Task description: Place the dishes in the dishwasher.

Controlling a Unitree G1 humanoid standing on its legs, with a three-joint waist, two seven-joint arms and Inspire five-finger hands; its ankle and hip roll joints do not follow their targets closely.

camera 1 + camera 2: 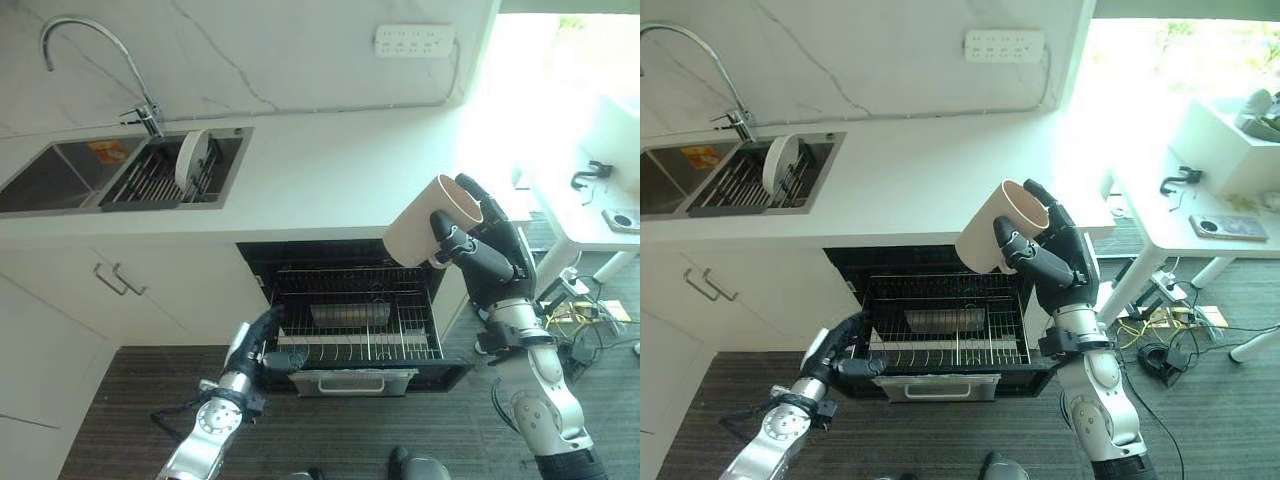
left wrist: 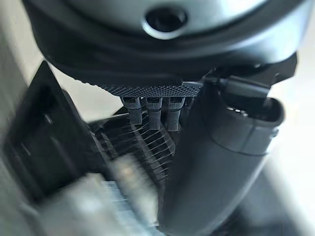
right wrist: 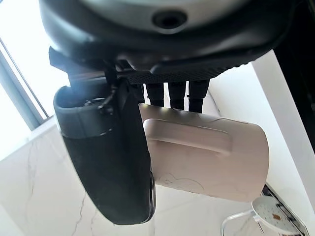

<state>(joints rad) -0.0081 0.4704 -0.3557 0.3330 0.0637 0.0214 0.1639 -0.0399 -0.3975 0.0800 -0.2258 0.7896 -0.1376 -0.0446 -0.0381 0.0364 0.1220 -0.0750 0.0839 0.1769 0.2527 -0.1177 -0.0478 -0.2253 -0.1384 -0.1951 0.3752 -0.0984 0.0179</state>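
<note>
A beige mug (image 1: 430,225) with a handle (image 3: 189,140) is held tilted, mouth up, in my right hand (image 1: 490,260), whose fingers and thumb (image 3: 108,152) are curled round it. It hangs above the right side of the pulled-out dishwasher rack (image 1: 360,320), level with the counter edge. My left hand (image 1: 262,345) is low at the rack's front left corner, its fingers spread nearly fully open. A white plate (image 1: 192,160) stands on edge in the drying rack inside the sink (image 1: 60,175).
The white countertop (image 1: 330,170) runs above the dishwasher, with a faucet (image 1: 100,45) at the back left. Cabinet handles (image 1: 120,280) are left of the opening. The drawer's grey front (image 1: 352,381) juts toward me. A white table (image 1: 590,215) stands to the right.
</note>
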